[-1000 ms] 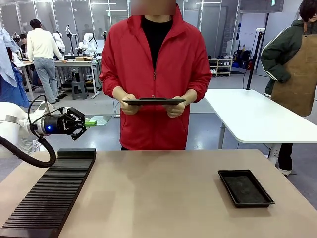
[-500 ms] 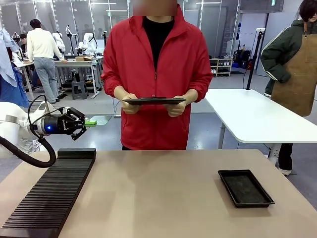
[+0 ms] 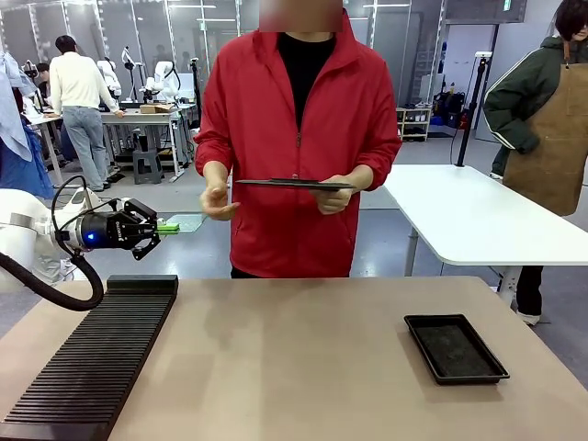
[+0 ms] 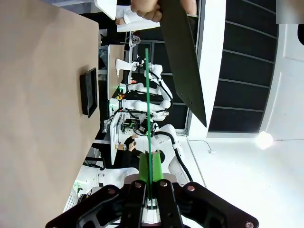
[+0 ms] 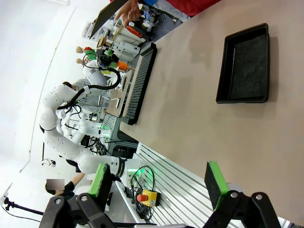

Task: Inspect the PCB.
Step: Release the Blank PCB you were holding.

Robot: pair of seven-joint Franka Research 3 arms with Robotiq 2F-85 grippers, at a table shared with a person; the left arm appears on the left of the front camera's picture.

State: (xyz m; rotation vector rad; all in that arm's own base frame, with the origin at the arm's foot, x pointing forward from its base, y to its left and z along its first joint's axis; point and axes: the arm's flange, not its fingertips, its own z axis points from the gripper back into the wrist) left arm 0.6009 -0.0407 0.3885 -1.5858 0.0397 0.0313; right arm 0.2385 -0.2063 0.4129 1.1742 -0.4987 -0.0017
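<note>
our left pincer (image 3: pixel 157 227) is clenched on the pcb (image 3: pixel 188 222), a thin, flat green board held level. our right pincer (image 5: pixel 156 180) is wide apart, grasping nothing.

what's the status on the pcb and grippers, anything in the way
Left gripper shut on the PCB, held up off the table. Right gripper open, empty. Person's free hand near the PCB, nothing else in the way.
</note>
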